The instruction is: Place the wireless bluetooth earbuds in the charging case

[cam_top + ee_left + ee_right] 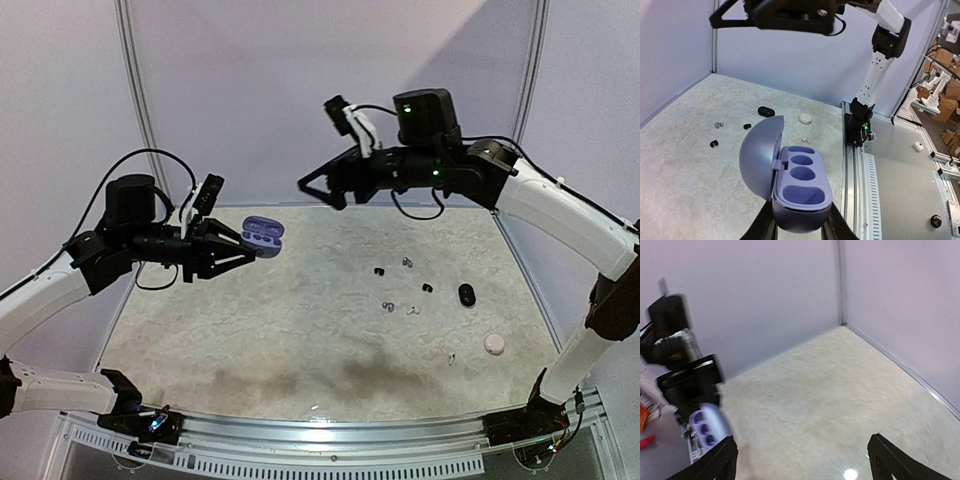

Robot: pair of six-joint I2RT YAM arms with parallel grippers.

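A lilac case is held in the left claw, clear of the desk over its far left part; the claw is drawn narrow on the lower shell, with a finger on each side. The lid is swung up, and in the left wrist view it is seen standing open to the left of the hinge; the sockets inside are bare. The right claw is raised in the air over the far middle of the desk, spread wide, with nothing between its fingers; it is pointed toward the lilac case and set apart from it. The earbuds are scattered on the desk right of centre, none in the lilac case; two black ones, two grey earbuds and a white earbud can be made out in a loose cluster; a pale speck nearer the front edge is too small to be told. A black case is lying shut just right of the cluster; a white case is set nearer the front right — both well apart from either claw.
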